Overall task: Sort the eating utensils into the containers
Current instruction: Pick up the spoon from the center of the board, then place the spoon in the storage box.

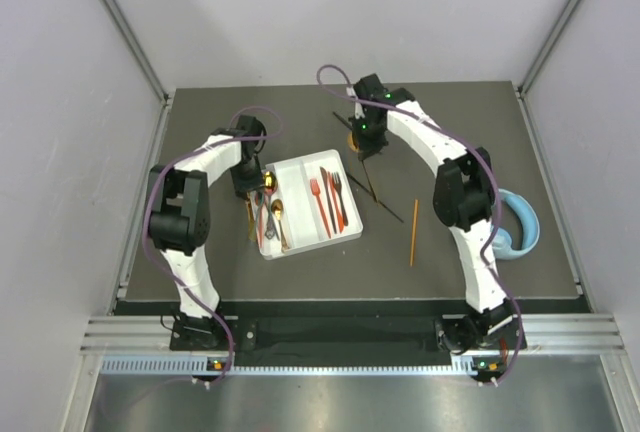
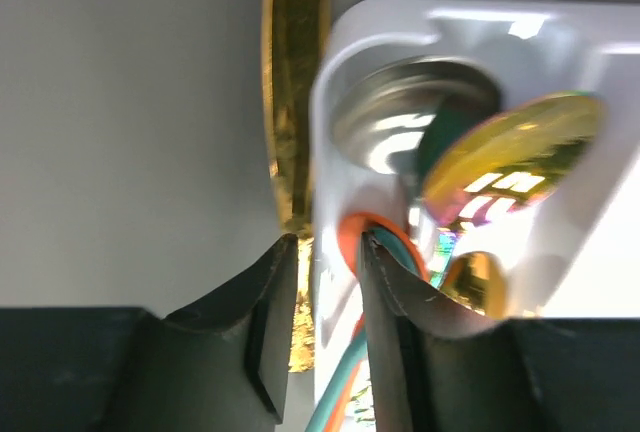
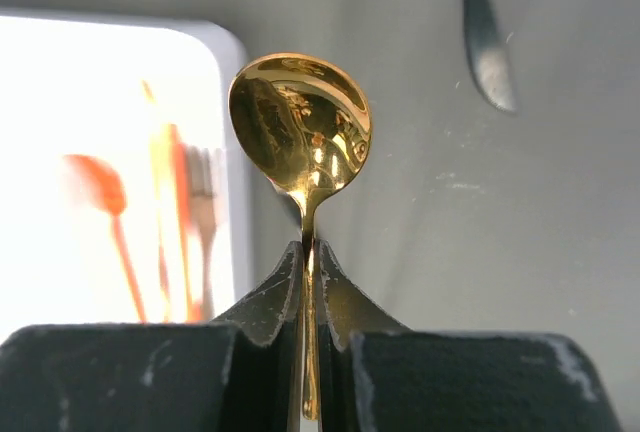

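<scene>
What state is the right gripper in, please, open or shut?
Shut: the right gripper clamps the gold spoon by its handle, bowl sticking out.

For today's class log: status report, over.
Right gripper shut on gold spoon. Left gripper at tray edge, grip unclear. Orange stick loose on table.

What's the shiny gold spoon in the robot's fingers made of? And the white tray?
The gold spoon looks like polished metal with a gold finish: its bowl shows mirror-like reflections. The white tray looks like smooth moulded plastic, judging by its rounded corners, though that's less certain.
</scene>
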You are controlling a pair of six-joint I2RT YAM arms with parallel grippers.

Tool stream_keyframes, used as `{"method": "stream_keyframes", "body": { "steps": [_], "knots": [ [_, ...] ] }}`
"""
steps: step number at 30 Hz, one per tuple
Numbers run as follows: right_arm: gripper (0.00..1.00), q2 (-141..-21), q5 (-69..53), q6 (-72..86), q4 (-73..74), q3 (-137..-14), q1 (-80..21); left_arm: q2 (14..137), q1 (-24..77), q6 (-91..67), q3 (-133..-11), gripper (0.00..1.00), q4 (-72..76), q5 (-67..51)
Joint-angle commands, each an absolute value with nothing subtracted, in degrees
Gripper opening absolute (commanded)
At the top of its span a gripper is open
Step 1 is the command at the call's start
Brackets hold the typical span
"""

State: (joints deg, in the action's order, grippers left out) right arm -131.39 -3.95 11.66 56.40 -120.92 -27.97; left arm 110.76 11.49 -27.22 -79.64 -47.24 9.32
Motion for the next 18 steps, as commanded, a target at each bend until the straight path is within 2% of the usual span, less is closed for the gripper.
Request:
{"method": "stream_keyframes", "body": {
  "steps": [1, 7, 18],
  "knots": [
    [0.00, -123.31, -7.53, 12.65, 59.15, -127.96, -28.65, 105.47, 11.25, -26.19, -80.24, 0.37, -37.80, 1.50],
    [0.00, -123.05, -17.65, 13.71, 57.14, -126.13, -34.43, 102.75, 8.27, -31.37, -83.75, 0.35, -35.24, -2.98],
    [0.00, -126.56, -28.21, 17.57, 47.38, -126.83, -42.71, 97.83, 6.24, -33.66, -87.01, 0.36, -38.40, -1.15]
  ]
}}
